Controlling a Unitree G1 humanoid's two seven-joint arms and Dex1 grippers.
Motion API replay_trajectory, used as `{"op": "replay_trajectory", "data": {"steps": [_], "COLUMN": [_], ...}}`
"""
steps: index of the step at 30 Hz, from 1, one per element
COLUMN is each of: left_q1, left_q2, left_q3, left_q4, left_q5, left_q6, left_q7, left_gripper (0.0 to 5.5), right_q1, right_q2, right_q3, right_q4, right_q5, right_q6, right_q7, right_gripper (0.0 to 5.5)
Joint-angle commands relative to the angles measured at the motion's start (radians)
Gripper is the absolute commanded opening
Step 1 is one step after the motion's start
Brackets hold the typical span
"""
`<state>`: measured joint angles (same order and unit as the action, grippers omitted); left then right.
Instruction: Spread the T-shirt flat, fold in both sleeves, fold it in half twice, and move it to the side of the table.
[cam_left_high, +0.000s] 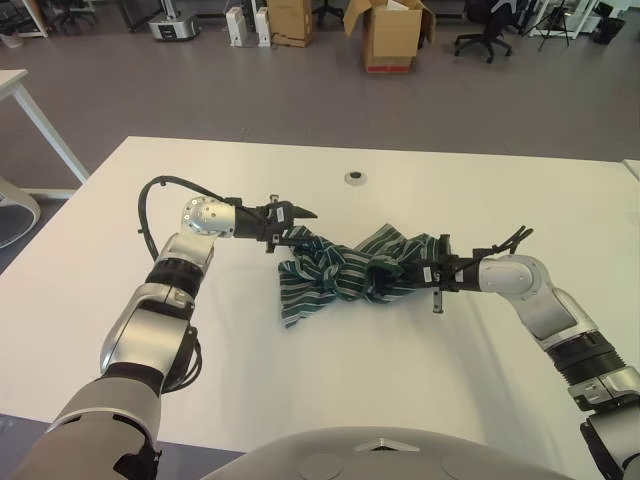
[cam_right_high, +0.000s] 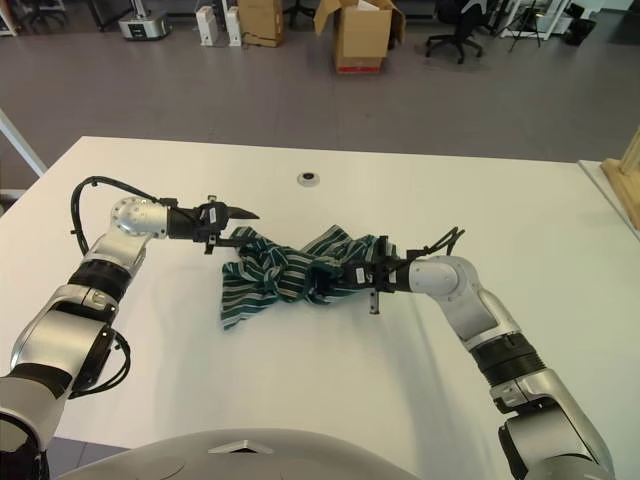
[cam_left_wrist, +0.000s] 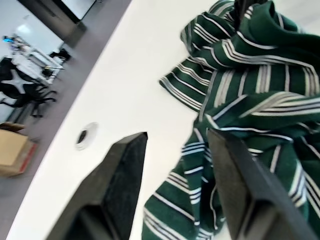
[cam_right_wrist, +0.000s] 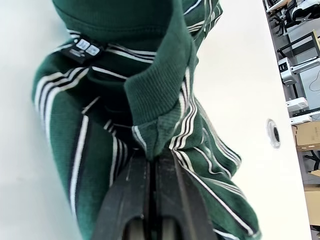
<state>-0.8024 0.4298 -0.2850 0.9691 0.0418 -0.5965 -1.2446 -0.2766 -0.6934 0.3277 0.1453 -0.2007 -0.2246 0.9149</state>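
Observation:
A green T-shirt with white stripes lies crumpled in a heap at the middle of the white table. My left gripper hovers at the heap's upper left corner. It is open in the left wrist view, with the cloth lying against one finger. My right gripper comes in from the right side of the heap. In the right wrist view it is shut on a ribbed fold of the T-shirt, near the neck label.
A round cable grommet sits in the table behind the shirt. Bare tabletop surrounds the heap on all sides. Another table's corner stands off to the left. Cardboard boxes and office chairs are on the floor far behind.

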Motion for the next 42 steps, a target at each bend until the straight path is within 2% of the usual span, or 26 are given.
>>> {"op": "replay_trajectory", "data": {"steps": [1, 7, 13, 20, 26, 38, 42], "left_q1": [-0.096, -0.168, -0.205, -0.244, -0.263, -0.268, -0.26], "left_q2": [-0.013, -0.031, -0.061, -0.062, -0.039, -0.043, -0.053], "left_q3": [-0.074, -0.149, -0.163, -0.223, -0.238, -0.281, -0.267], "left_q4": [0.087, 0.171, 0.219, 0.256, 0.28, 0.3, 0.31], "left_q5": [0.102, 0.232, 0.291, 0.409, 0.431, 0.533, 0.513], "left_q6": [-0.164, -0.321, -0.386, -0.427, -0.447, -0.442, -0.447], "left_q7": [-0.04, 0.03, 0.127, 0.256, 0.248, 0.448, 0.439], "left_gripper": [2.21, 2.21, 2.21, 2.21, 2.21, 2.21, 1.47], "right_q1": [0.009, 0.036, 0.072, 0.063, 0.065, 0.06, 0.065], "right_q2": [0.0, 0.0, 0.007, 0.017, 0.021, 0.04, 0.042], "right_q3": [-0.009, -0.049, -0.067, -0.077, -0.076, -0.072, -0.071], "right_q4": [-0.009, -0.036, -0.056, -0.046, -0.039, -0.035, -0.032], "right_q5": [-0.001, 0.022, 0.022, 0.024, 0.02, 0.018, 0.015], "right_q6": [0.005, 0.038, 0.058, 0.057, 0.052, 0.037, 0.035], "right_q7": [-0.01, -0.045, -0.067, -0.073, -0.079, -0.087, -0.094], "right_gripper": [0.02, 0.02, 0.02, 0.02, 0.02, 0.02, 0.0]}}
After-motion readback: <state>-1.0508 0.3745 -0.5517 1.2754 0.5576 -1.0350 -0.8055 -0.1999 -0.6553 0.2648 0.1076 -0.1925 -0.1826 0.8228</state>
